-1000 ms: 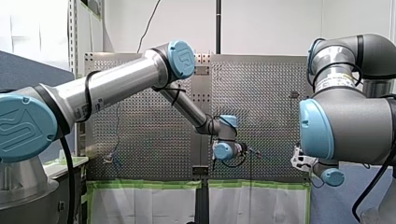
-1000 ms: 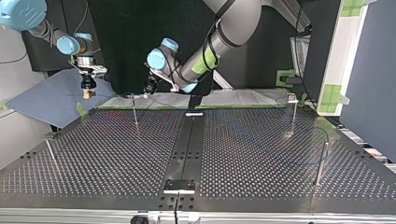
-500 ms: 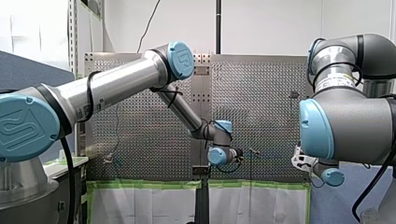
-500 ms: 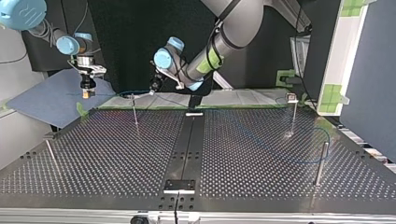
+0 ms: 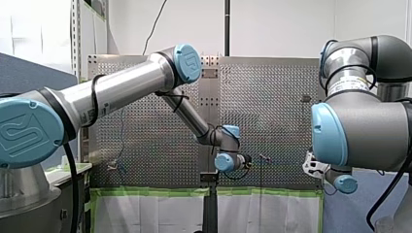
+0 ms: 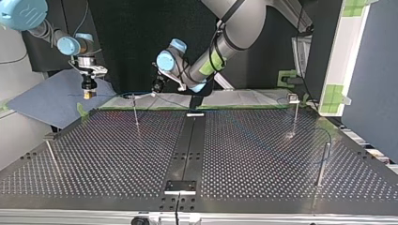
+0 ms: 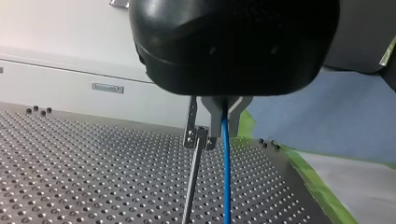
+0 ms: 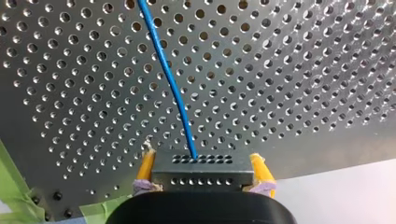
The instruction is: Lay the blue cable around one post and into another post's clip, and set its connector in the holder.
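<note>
I'm in a robotics lab here: a big perforated metal table (image 6: 117, 154) with a thin steel post (image 6: 135, 110) standing on it, green tape (image 5: 155, 192) along its edge, bare white wall (image 5: 282, 29), a blue partition (image 6: 371, 84) alongside, black curtain (image 6: 126, 42) behind.
</note>
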{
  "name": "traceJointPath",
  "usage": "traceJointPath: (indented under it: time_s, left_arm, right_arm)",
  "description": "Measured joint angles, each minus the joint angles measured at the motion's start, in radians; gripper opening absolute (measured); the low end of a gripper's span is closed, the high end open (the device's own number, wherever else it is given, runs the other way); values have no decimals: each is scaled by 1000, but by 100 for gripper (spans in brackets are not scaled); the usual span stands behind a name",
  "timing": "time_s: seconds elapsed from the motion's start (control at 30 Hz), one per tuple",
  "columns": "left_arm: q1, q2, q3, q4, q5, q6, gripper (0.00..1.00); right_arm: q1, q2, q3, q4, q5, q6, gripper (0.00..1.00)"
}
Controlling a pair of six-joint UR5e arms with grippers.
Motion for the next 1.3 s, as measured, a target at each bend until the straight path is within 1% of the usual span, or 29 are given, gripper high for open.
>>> traceJointPath:
  time_s: [0.23,0.43,0.8,1.13,1.3]
  left_arm:
    - [8,-5,3,0,7,-15,0]
    - [16,-23,18,-9,9,-23,0]
    - [23,-27,48,-16,15,-41,0]
    - [29,-27,50,-21,28,-44,0]
    - [34,-28,50,-20,35,-58,0]
  right_arm:
    - [4,0,-8,3,0,0,0]
    - [6,0,-19,10,-1,0,0]
    - [9,0,-27,15,4,-1,0]
    - [13,0,-34,16,4,-1,0]
    - [15,1,-42,18,4,0,0]
